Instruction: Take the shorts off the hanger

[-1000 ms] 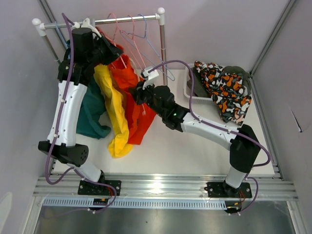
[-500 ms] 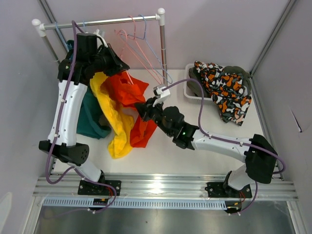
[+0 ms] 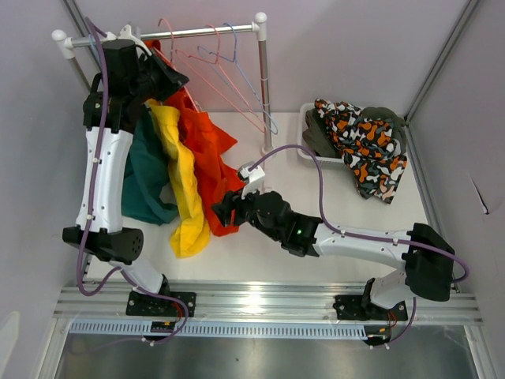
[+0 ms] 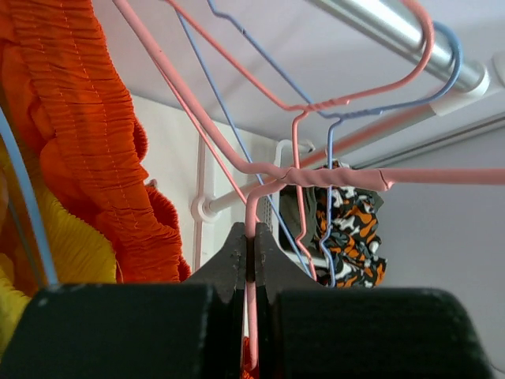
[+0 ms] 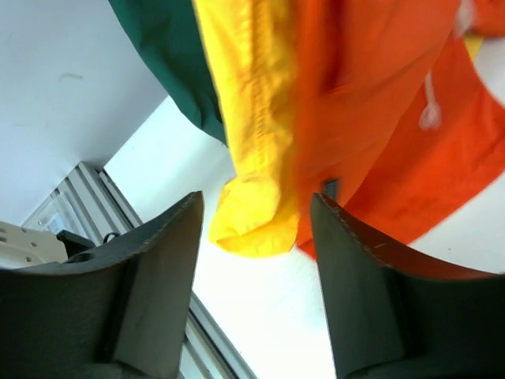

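Teal shorts (image 3: 146, 178), yellow shorts (image 3: 183, 178) and red-orange shorts (image 3: 209, 154) hang in a bunch under the rail's (image 3: 197, 31) left end. My left gripper (image 3: 154, 75) is up there, shut on a pink hanger (image 4: 254, 237) wire, with the red-orange shorts (image 4: 87, 142) right beside it. My right gripper (image 3: 225, 209) is low by the hems, open and holding nothing; the yellow shorts (image 5: 252, 158) and red-orange shorts (image 5: 379, 118) dangle just beyond its fingertips (image 5: 177, 229). The orange-black-white patterned shorts (image 3: 363, 146) and dark olive shorts (image 3: 316, 138) lie in the basket.
Empty pink and blue hangers (image 3: 225, 67) hang on the rail. Its white upright post (image 3: 263, 87) stands mid-table. The white basket (image 3: 304, 154) sits at the back right. Walls close in on both sides, and a metal rail runs along the near edge.
My right gripper pulled the red-orange shorts down toward the near side, then opened and let go. My left gripper dipped with the hanger and has risen back to the rail.
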You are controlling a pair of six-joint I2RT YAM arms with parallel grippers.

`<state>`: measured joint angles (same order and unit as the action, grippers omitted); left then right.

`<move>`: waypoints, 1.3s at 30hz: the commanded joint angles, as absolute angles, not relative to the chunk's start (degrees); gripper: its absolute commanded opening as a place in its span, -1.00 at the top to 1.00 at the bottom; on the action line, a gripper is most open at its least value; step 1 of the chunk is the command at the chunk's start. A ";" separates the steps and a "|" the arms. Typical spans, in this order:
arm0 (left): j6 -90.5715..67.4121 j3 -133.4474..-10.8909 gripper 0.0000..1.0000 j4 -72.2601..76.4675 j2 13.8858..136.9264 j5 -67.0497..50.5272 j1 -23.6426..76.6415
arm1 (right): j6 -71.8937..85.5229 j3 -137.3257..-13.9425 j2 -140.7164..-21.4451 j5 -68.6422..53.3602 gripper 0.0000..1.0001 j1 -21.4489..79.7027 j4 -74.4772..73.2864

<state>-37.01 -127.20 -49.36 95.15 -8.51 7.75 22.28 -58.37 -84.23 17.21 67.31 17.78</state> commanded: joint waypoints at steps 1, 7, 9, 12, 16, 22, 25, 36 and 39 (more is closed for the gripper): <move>-35.86 -129.55 1.00 -41.92 92.90 -6.59 7.73 | 22.15 -58.89 -84.55 16.87 -0.15 67.32 18.02; -36.12 -128.94 1.00 -41.57 91.94 -6.94 7.73 | 22.15 -59.15 -85.08 17.49 0.07 67.32 19.42; -36.30 -128.15 1.00 -41.31 91.50 -7.21 7.73 | 21.89 -59.76 -84.99 18.01 -0.97 67.41 19.07; -35.95 -128.32 1.00 -41.66 91.23 -7.21 7.73 | 20.83 -60.47 -84.20 20.30 -0.99 67.32 18.46; -36.30 -127.71 1.00 -41.66 90.88 -8.00 7.73 | 17.15 -61.95 -82.62 25.65 -0.99 67.50 18.37; -37.26 -126.13 1.00 -41.13 89.04 -9.75 7.73 | 10.38 -65.74 -84.46 29.80 -0.99 66.27 21.96; -37.88 -123.84 1.00 -39.99 87.11 -10.28 7.73 | 9.32 -69.42 -88.32 29.62 -0.99 64.52 24.87; -38.23 -121.81 1.00 -39.37 84.99 -12.56 6.24 | 11.33 -76.74 -98.61 25.66 0.34 61.35 27.86; -38.06 -122.61 1.00 -39.64 85.43 -13.01 5.45 | 13.44 -72.45 -96.86 25.93 0.42 62.40 27.51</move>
<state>-37.63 -120.75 -45.21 87.70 -10.96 6.70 10.96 -75.11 -98.65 25.54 61.49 25.61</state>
